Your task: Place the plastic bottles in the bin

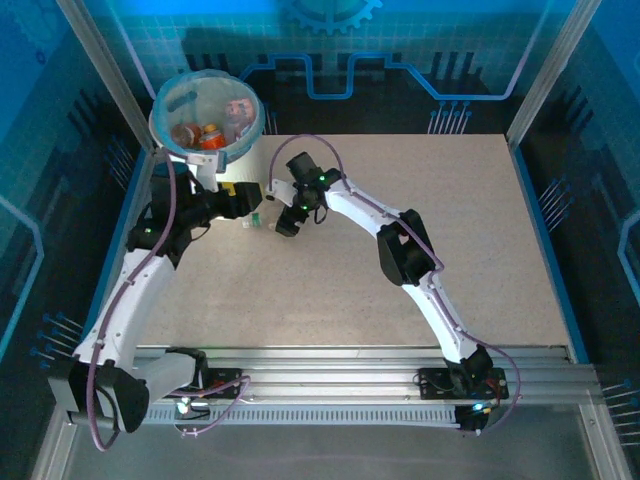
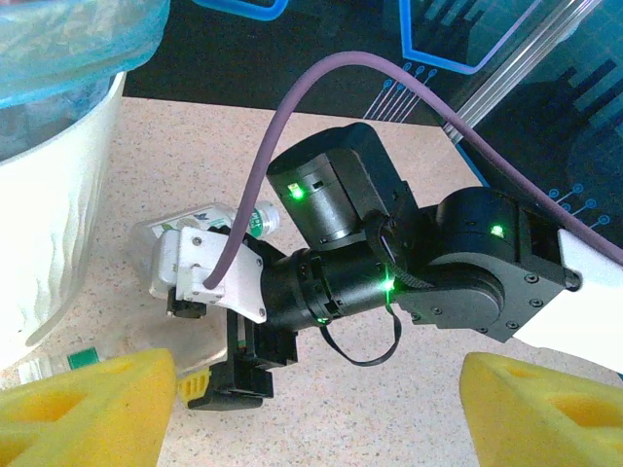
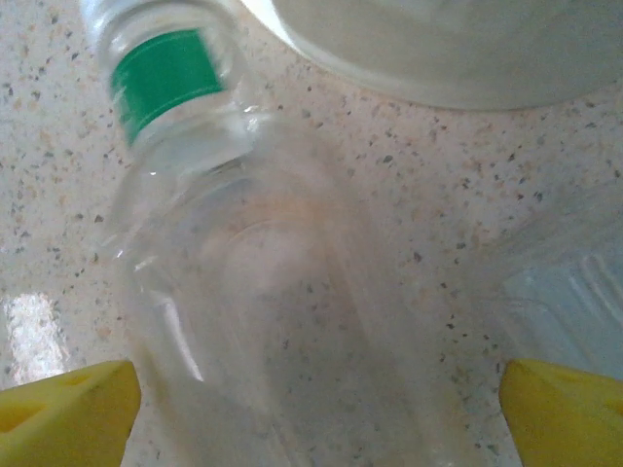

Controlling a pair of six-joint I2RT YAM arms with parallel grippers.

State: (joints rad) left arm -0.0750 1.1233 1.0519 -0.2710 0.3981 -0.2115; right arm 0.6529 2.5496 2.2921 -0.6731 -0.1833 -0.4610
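R hand (image 3: pixel 316 418) spread wide, clear bottle (image 3: pixel 243 292) lying between pads (image 3: pixel 68 404), prob. ungripped.

I see both arms stretched toward the far left, left gripper (image 1: pixel 243 192) and right gripper (image 1: pixel 285 226) close together, each with its jaws spread wide.

- One bin (image 1: pixel 243 165), white with a blue liner.
- Bottles (image 1: pixel 210 135) inside the bin: at least three, with orange or red labels; the rest are too hidden to count.
- Clear bottles lying on the table (image 1: pixel 350 320): two, one with a green band (image 3: pixel 195 253) and another just beside it (image 3: pixel 569 292).
- Two arms: left arm (image 1: pixel 135 290), right arm (image 1: pixel 405 250).
- Two grippers: left gripper (image 2: pixel 316 413), right gripper (image 3: pixel 321 413), each with two yellow pads.
- Two purple cables (image 1: pixel 325 140), one per arm.
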